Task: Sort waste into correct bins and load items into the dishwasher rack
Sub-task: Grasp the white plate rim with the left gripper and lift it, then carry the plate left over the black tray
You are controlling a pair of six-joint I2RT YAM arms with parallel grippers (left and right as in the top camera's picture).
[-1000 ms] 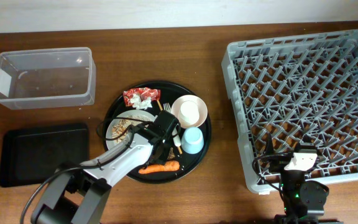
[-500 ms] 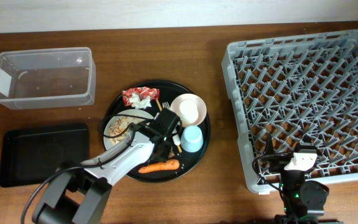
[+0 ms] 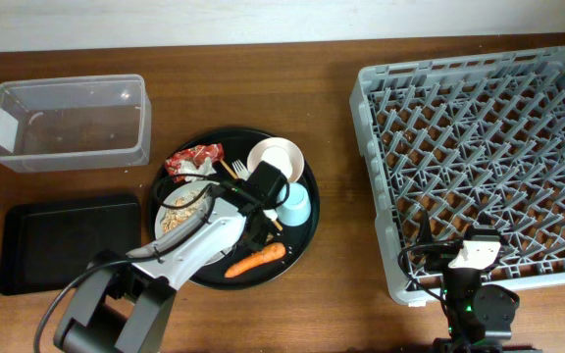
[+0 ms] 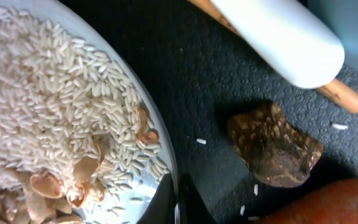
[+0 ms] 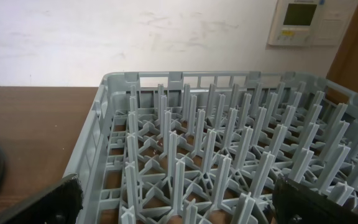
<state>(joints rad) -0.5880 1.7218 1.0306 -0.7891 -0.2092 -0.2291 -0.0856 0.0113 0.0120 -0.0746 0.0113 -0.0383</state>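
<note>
My left gripper (image 4: pixel 178 202) is shut on the rim of the pale grey plate (image 4: pixel 61 112), which holds white rice and beige scraps. In the overhead view the gripper (image 3: pixel 261 188) is over the round tray, at the plate's (image 3: pixel 177 212) right edge. A small brown lump (image 4: pixel 272 146) and the orange carrot (image 3: pixel 255 261) lie beside it. The red-and-white wrapper (image 3: pixel 193 162), white fork (image 3: pixel 236 169), pinkish-white bowl (image 3: pixel 275 161) and light blue cup (image 3: pixel 295 204) also sit on that tray. My right gripper (image 5: pixel 179 199) is open and empty above the near edge of the grey rack (image 3: pixel 479 147).
The round black tray (image 3: pixel 307 230) carries all the items. The clear tub (image 3: pixel 67 123) stands at the back left, and the flat black tray (image 3: pixel 67 243) is in front of it. A white rounded handle (image 4: pixel 284 34) lies over a brown stick (image 4: pixel 337 94).
The round tray and its load have turned and slid left: the bowl and wrapper moved left, the plate moved down-left, and the carrot tilted. The right arm is still.
</note>
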